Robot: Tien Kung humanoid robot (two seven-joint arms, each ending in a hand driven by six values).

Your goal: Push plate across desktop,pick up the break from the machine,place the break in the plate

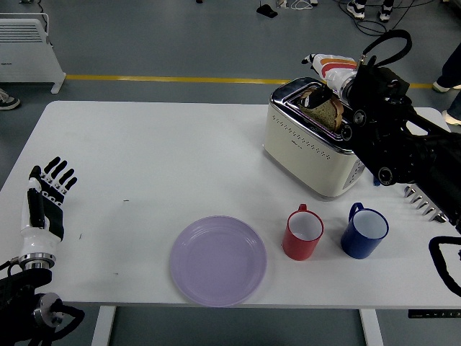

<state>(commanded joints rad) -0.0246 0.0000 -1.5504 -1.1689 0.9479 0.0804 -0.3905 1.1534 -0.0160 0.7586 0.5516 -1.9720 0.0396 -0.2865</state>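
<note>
A cream toaster (311, 148) stands at the table's back right with a brown bread slice (330, 112) upright in its slot. My right hand (317, 88), white with orange stripes, comes in from the right over the toaster and sits on the slice's top left edge; its back faces the camera and covers the grip. The black right forearm crosses the toaster's right end. A lilac plate (218, 259) lies near the front edge, left of the mugs. My left hand (46, 196) hovers at the table's left edge, fingers spread, holding nothing.
A red mug (302, 232) and a blue mug (364, 231) stand in front of the toaster, right of the plate. A metal rack (426, 203) peeks out behind my right arm. A white heater (25, 45) stands on the floor at the far left.
</note>
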